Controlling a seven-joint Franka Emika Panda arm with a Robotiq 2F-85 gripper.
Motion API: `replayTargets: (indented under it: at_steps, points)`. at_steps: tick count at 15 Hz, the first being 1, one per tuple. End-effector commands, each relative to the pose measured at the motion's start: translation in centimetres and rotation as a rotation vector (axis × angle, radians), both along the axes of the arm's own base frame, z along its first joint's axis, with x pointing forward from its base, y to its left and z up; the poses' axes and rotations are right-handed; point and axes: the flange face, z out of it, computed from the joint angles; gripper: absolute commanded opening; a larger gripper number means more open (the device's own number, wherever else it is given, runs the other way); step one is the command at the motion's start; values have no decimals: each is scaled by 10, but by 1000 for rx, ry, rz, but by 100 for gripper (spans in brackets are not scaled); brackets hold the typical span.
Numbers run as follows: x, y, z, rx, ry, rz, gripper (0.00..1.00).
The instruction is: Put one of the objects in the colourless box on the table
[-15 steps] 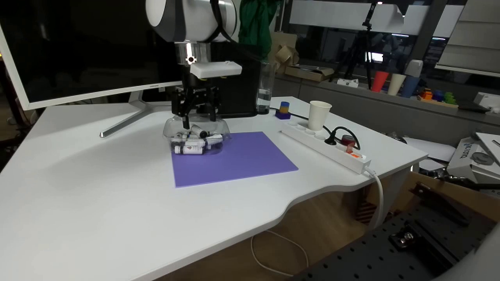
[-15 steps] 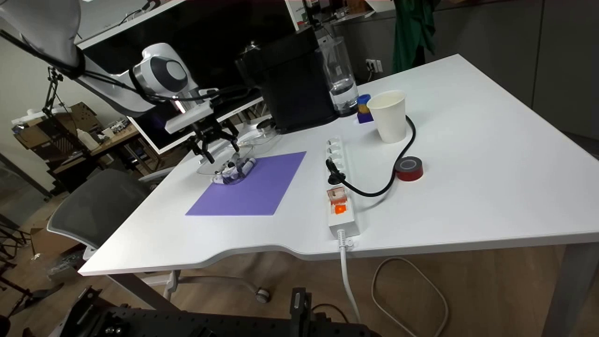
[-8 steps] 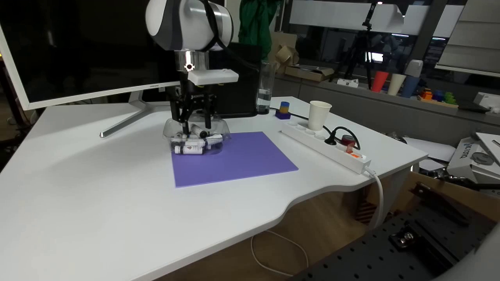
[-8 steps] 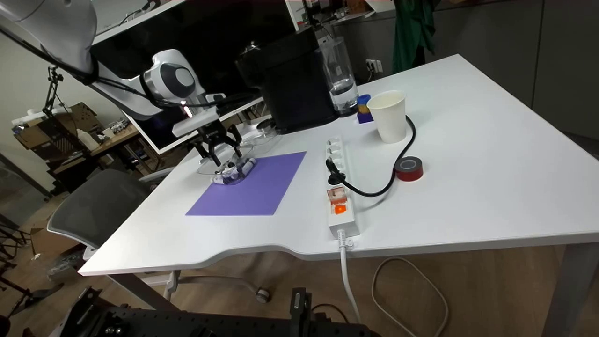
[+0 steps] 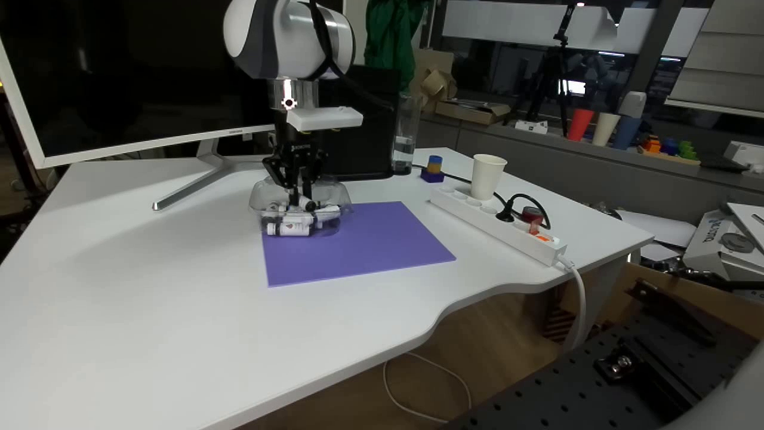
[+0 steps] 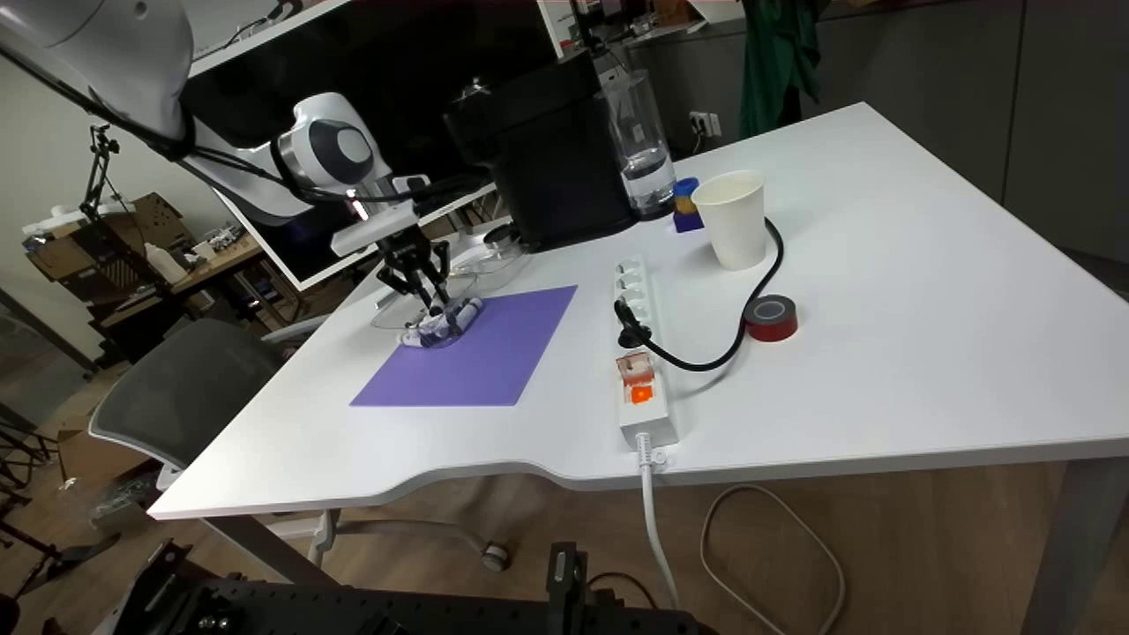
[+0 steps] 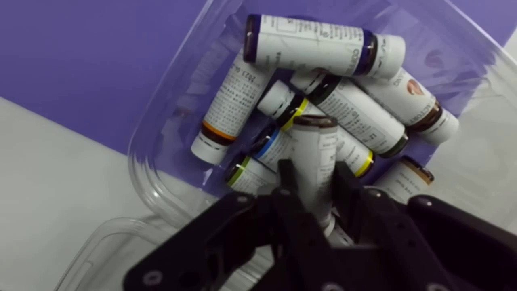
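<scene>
The colourless box (image 7: pixel 139 173), a low see-through tray, rests partly on the purple mat (image 5: pixel 370 245) on the white table (image 5: pixel 149 298). Several small white-labelled bottles with white caps lie jumbled inside it, among them a blue-banded bottle (image 7: pixel 319 46) on top. My gripper (image 7: pixel 311 173) reaches down into the box and is shut on one bottle (image 7: pixel 314 149), whose dark base points away from the palm. Its capped end is partly hidden between the fingers. Both exterior views show the gripper (image 5: pixel 301 197) low over the box, its fingertips down among the bottles.
Another clear container (image 7: pixel 117 226) adjoins the box. Behind stand a tall black box (image 6: pixel 564 159) and a clear vessel with water (image 6: pixel 648 176). A monitor foot (image 5: pixel 191 185) is beside the arm. Farther off are a power strip (image 6: pixel 639 353), paper cup (image 6: pixel 732 220) and red tape roll (image 6: pixel 770 317).
The gripper has come down into the box, and its fingers, wide apart a second ago, have closed on a bottle. The box and the other bottles look unmoved.
</scene>
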Motion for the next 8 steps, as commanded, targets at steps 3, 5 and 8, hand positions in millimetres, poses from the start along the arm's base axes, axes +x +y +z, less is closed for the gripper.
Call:
replayTargets:
  at_steps: [3,5,8]
  points:
    - [-22,-11,37,1,-7,-32,7]
    - [-42,-19,52,-5,-5,-56,7]
    - [-72,-40,70,-16,-4,-127,7]
